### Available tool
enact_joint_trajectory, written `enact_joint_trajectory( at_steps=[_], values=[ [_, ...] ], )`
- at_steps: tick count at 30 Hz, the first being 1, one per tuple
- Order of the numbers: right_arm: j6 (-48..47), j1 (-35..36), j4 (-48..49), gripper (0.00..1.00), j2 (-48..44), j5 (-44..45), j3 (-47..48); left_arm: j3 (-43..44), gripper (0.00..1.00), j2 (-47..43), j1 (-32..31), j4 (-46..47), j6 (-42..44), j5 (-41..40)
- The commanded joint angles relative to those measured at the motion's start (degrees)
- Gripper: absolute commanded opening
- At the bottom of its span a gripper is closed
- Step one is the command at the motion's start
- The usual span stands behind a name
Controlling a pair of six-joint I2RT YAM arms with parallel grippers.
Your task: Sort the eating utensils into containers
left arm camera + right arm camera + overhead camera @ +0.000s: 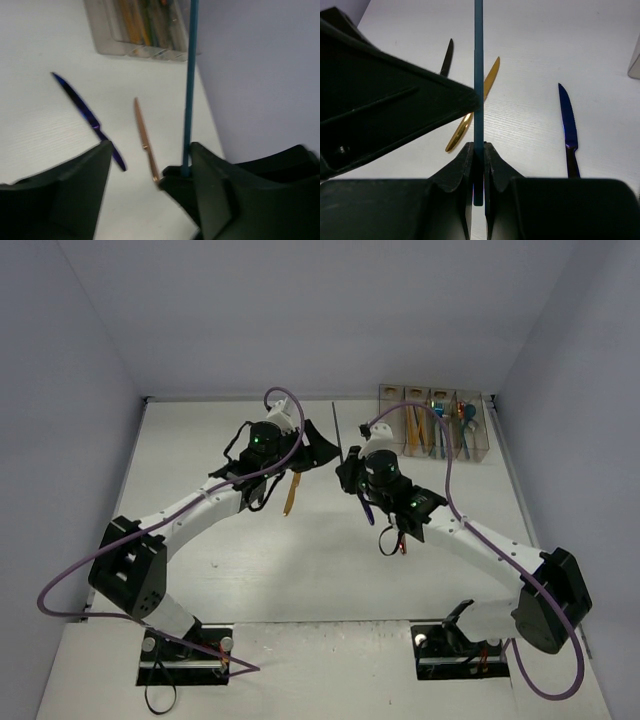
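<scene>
Top: the bins (392,440) sit at the far right of the tabletop (250,565), part filled. Left wrist: left fingers (60,195) stand spread, teal utensil (190,90) just beside one — it could snag. Right wrist: right fingers (464,167) pinch its end only — it may pivot or slip. No writing legible

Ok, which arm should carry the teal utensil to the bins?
Right. Its gripper is shut on the teal utensil, and the clear bins sit on its side; the left gripper stands open.

Robot lab cell: white table (300,570), bare grey walls (300,310).
</scene>
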Motion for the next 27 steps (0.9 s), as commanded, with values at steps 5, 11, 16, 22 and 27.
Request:
enact_joint_trajectory(
  at_steps=[5, 11, 16, 22, 27],
  values=[
    [-4.57, -10.43, 0.53, 0.0, 1.98, -1.48, 3.72, 6.43, 0.76, -9.22, 2.72, -21.43, 19.54, -16.97],
    [-12.0, -19.57, -2.84, 0.0, 9.41, -4.9, 11.36, 8.26, 0.93, -14.28, 8.22, -33.39, 30.16, -27.45],
    [-14.39, -27.8, -3.84, 0.0, 18.07, -7.23, 20.03, 4.3, 0.97, -18.85, 16.65, -36.24, 34.6, -28.02],
    [-17.46, -33.9, -6.34, 0.0, 30.06, -10.35, 31.0, -1.74, 0.97, -22.42, 18.44, -35.04, 37.89, -32.94],
    [-19.27, -36.4, -8.72, 0.0, 39.62, -12.36, 38.0, -2.27, 0.97, -21.37, 18.52, -35.15, 38.17, -32.85]
  ],
)
